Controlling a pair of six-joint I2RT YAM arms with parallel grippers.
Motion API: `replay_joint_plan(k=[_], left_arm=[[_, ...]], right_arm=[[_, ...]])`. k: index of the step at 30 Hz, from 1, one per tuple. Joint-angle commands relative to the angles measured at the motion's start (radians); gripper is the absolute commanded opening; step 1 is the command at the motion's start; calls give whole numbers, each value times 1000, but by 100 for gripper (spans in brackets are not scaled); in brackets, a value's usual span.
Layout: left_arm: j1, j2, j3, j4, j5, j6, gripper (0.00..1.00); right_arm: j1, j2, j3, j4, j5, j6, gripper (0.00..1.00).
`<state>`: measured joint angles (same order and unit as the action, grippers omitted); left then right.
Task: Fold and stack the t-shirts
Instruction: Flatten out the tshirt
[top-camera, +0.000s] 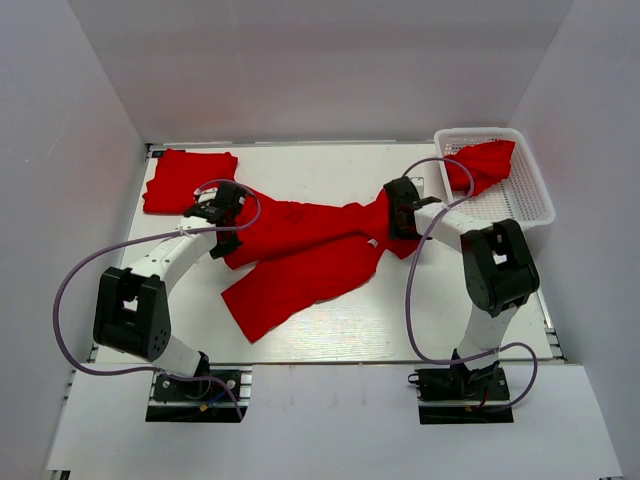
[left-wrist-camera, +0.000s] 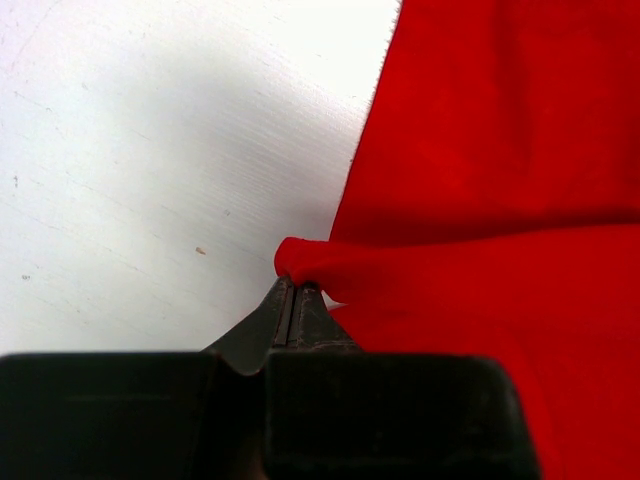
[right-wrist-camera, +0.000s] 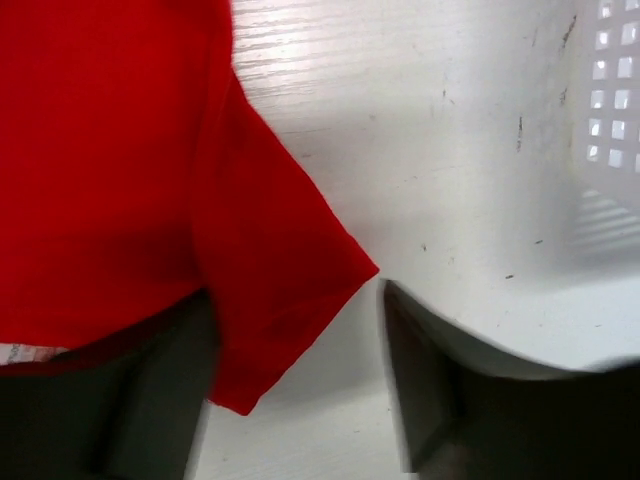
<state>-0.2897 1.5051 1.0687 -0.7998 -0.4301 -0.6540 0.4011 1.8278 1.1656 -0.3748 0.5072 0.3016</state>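
Observation:
A red t-shirt (top-camera: 300, 250) lies crumpled and stretched across the middle of the table. My left gripper (top-camera: 225, 203) is shut on a pinch of its left edge (left-wrist-camera: 300, 262), low over the table. My right gripper (top-camera: 402, 210) is open over the shirt's right end; a sleeve (right-wrist-camera: 270, 300) lies between its fingers (right-wrist-camera: 420, 390). A folded red t-shirt (top-camera: 190, 180) rests at the back left. Another red t-shirt (top-camera: 485, 165) lies in the white basket (top-camera: 530, 200).
The basket stands at the back right, its wall (right-wrist-camera: 610, 150) close beside my right gripper. White walls enclose the table on three sides. Bare table shows in front of the spread shirt (top-camera: 380, 330).

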Motion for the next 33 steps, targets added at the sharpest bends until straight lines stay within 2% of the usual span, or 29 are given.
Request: replay_joint_plan(k=[1, 7, 8, 10, 13, 20, 25, 33], left_arm=[[6, -46, -6, 10, -7, 8, 0], [6, -37, -6, 10, -7, 8, 0], [6, -37, -6, 10, -7, 8, 0], [6, -28, 4, 10, -7, 8, 0], [6, -19, 4, 10, -7, 8, 0], [6, -19, 48, 10, -7, 19, 0], [6, -72, 97, 46, 2, 65, 0], [6, -163, 237, 83, -33, 120, 0]], right_arm=[[-13, 8, 39, -1, 16, 11, 62], [-21, 16, 29, 36, -33, -16, 42], [-22, 13, 29, 42, -39, -24, 35], [-22, 11, 28, 57, -61, -35, 26], [-22, 11, 28, 71, -91, -50, 0], [-25, -51, 14, 80, -73, -30, 0], [-30, -218, 25, 70, -3, 13, 0], [-59, -433, 114, 42, 28, 31, 0]])
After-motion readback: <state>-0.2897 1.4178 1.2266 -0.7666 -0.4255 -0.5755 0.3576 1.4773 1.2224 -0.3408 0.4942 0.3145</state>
